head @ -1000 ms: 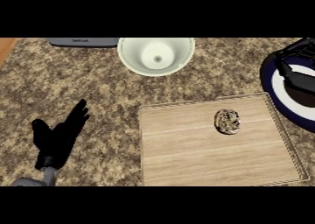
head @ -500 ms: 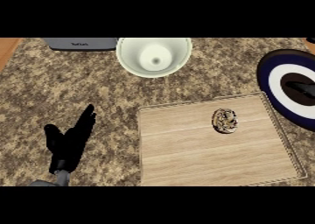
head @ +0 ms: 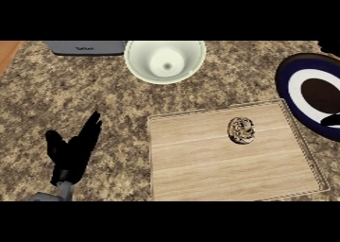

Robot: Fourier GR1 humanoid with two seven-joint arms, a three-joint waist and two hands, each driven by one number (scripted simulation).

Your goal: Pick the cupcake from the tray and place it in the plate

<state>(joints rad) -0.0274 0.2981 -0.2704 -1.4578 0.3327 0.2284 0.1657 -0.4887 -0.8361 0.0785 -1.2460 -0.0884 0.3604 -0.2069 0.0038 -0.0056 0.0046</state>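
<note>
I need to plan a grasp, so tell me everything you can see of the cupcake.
The cupcake is small and roundish, seen from above, with a mottled brown, cream and dark top. Its wrapper or base cannot be made out. It sits in the upper right part of the light wooden tray, away from the tray's raised rim. Nothing but the tray touches it; no hand is near it. The plate lies to its right, beyond the tray's edge.

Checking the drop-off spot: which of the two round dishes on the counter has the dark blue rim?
The plate at the right edge, beside the tray: dark blue rim, white ring, dark centre. The other, the bowl at the top, is plain white.
</note>
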